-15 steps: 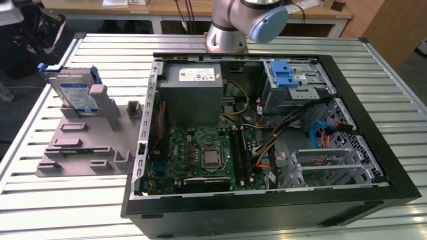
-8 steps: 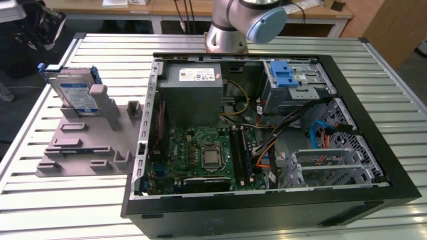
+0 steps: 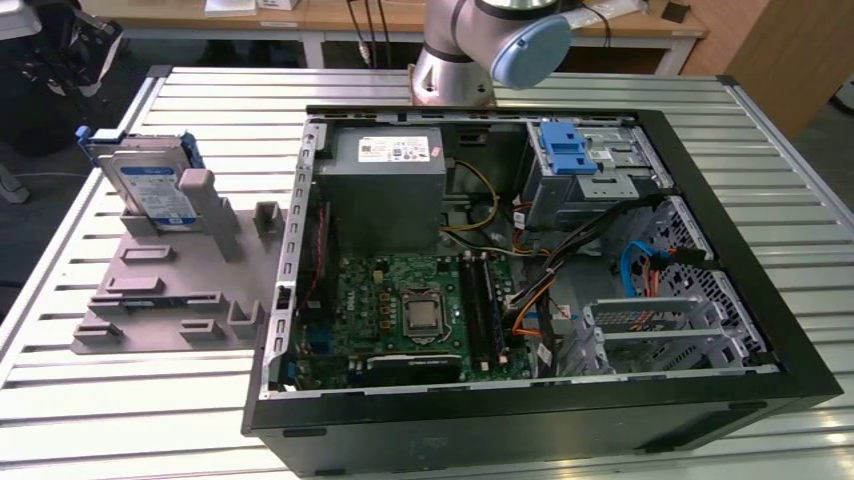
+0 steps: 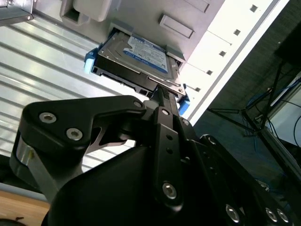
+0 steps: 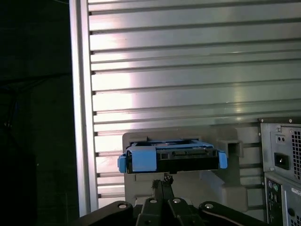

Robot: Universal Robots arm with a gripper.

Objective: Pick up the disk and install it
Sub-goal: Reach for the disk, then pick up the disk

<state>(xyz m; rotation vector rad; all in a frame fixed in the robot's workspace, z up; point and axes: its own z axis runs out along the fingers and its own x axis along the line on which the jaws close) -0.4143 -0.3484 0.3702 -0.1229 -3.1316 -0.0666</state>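
Note:
The disk (image 3: 144, 186), a silver drive with a white-and-blue label in a blue bracket, stands leaning in the grey holder (image 3: 167, 290) on the exterior view's left, beside the open computer case (image 3: 534, 250). In both wrist views the disk (image 4: 136, 59) (image 5: 171, 157) lies just ahead of my gripper (image 5: 162, 181) (image 4: 161, 94). The black fingers meet at one tip with nothing between them, a short way off the disk's edge and not touching it.
The slatted metal table (image 3: 160, 400) carries the holder and the case. Inside the case are a grey power supply (image 3: 387, 190), the motherboard (image 3: 414, 310), cables and a drive bay with a blue latch (image 3: 574, 155). The case's rear panel (image 5: 282, 160) stands near the holder.

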